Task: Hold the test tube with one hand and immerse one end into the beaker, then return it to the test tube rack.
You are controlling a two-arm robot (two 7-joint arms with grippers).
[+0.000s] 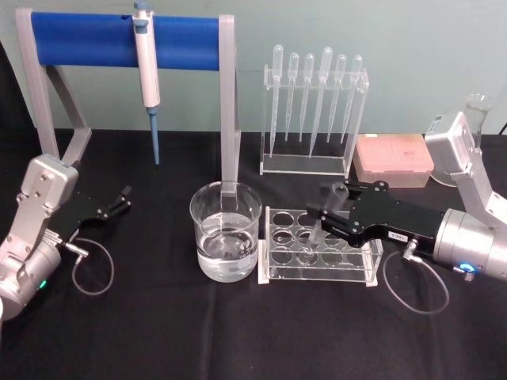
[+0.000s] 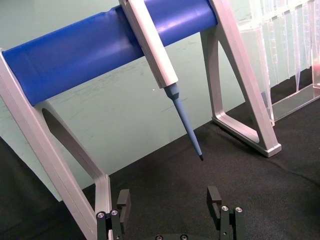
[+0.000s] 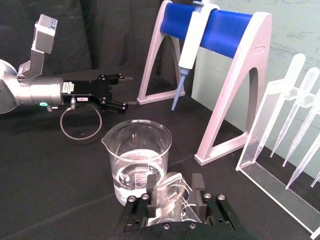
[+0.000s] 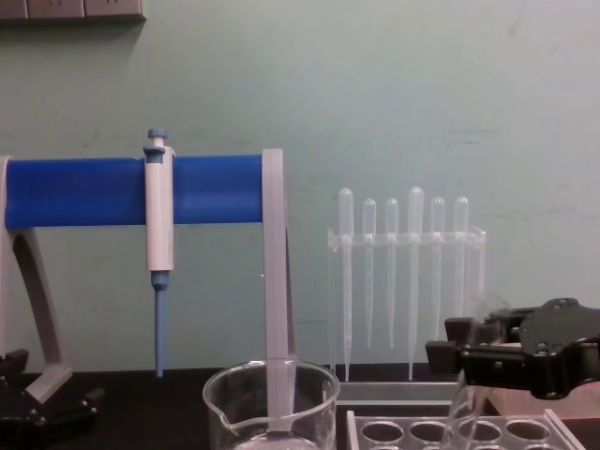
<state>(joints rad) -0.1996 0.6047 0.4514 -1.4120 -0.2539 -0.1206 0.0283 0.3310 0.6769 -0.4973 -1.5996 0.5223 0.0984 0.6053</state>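
The clear test tube leans in a hole of the clear rack, its mouth up by my right gripper, which is opening around its upper part. The right wrist view has the test tube between the two black fingers. The beaker, about half full of clear liquid, stands just left of the rack; it also shows as beaker and beaker. From the chest, the right gripper opens around the tilted test tube. My left gripper rests open at the far left.
A blue-barred stand holding a white-and-blue pipettor rises behind the beaker. A rack of plastic pipettes and a pink tip box sit at the back right. Bare black cloth lies in front.
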